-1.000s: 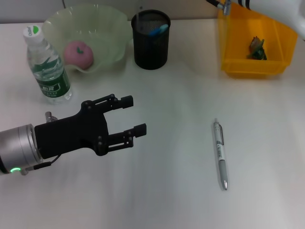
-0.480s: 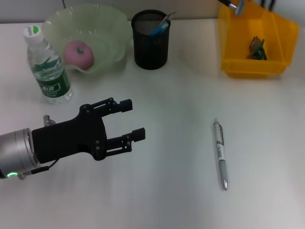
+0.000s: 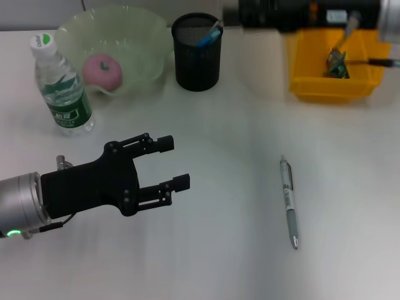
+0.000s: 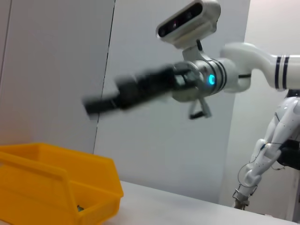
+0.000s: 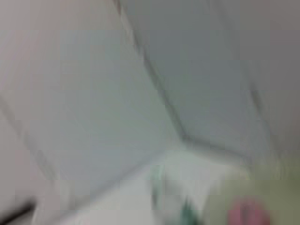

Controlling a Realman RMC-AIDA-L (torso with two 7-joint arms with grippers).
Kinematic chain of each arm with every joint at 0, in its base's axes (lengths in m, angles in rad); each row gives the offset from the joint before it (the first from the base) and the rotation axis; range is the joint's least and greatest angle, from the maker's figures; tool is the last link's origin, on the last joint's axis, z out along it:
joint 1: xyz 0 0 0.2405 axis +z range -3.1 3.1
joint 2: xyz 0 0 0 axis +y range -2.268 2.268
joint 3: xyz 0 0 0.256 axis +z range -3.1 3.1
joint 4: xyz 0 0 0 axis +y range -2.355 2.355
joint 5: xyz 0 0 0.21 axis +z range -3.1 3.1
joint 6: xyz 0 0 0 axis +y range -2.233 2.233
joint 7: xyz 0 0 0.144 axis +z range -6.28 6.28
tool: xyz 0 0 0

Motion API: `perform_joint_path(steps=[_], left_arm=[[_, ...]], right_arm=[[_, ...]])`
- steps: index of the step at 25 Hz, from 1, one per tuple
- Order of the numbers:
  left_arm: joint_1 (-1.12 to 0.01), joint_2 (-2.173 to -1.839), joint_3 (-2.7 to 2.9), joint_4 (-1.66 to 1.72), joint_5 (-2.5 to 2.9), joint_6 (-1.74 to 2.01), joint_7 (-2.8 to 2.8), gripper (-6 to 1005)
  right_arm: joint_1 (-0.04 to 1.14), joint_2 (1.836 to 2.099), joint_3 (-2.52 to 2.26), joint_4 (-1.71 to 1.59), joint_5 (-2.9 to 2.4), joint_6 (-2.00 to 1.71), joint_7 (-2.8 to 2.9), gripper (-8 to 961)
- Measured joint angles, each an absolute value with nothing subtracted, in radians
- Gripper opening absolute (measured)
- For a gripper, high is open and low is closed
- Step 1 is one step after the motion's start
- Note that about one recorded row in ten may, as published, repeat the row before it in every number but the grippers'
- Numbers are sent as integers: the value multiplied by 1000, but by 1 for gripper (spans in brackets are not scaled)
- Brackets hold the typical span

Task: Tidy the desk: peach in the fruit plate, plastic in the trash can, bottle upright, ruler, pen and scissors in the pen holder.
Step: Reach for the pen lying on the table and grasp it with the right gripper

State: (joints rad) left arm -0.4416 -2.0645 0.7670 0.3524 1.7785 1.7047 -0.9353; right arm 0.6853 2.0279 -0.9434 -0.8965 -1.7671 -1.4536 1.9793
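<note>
**Pen lying alone on the open desk**

On my left, the bottle (image 3: 61,86) stands upright near the desk's far edge, just beside the fruit plate (image 3: 144,37), which holds the peach (image 3: 103,69). Nearer to me, my left gripper (image 3: 169,162) hangs over bare desk with its fingers (image 3: 164,144) spread apart and nothing between them, pointing toward my right. Open white surface lies all around it.

Farther back, the black pen holder (image 3: 197,59) sits just right of the plate, with a blue item sticking out of its mouth.

Moving right, the pen (image 3: 288,201) lies flat on the desk (image 3: 225,250), well apart from everything else. Its long axis runs roughly from far to near, tilted slightly, with the tip toward me. There is clear room on every side of it.

At the far right, the yellow trash can (image 3: 312,81) holds a small green scrap. My right arm (image 3: 294,12) stretches across the far edge above it; I cannot tell how its fingers stand.
</note>
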Motion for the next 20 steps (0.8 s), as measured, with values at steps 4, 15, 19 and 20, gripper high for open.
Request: perform_joint_path(steps=[4,15,19,20], left_arm=[[-441,-2063,768,357,1787,1702,-936,756],[-437,-2061,769,361,1795,1696,-931,756],[-435,-2061,779,361,1795,1699,-928,756],[-434,-2062,781,362,1795,1700,-927,756]], right_arm=[[761,2000,-881,-904,-2055,-1631,2126,681],[935,2019,-1090,-867,-2504,-1701,2399,678],[998,2059,-1154,-819,-2627,-1685,2451,678],[1010,2071,-1157,-814,-2662,-1682,2461,678]])
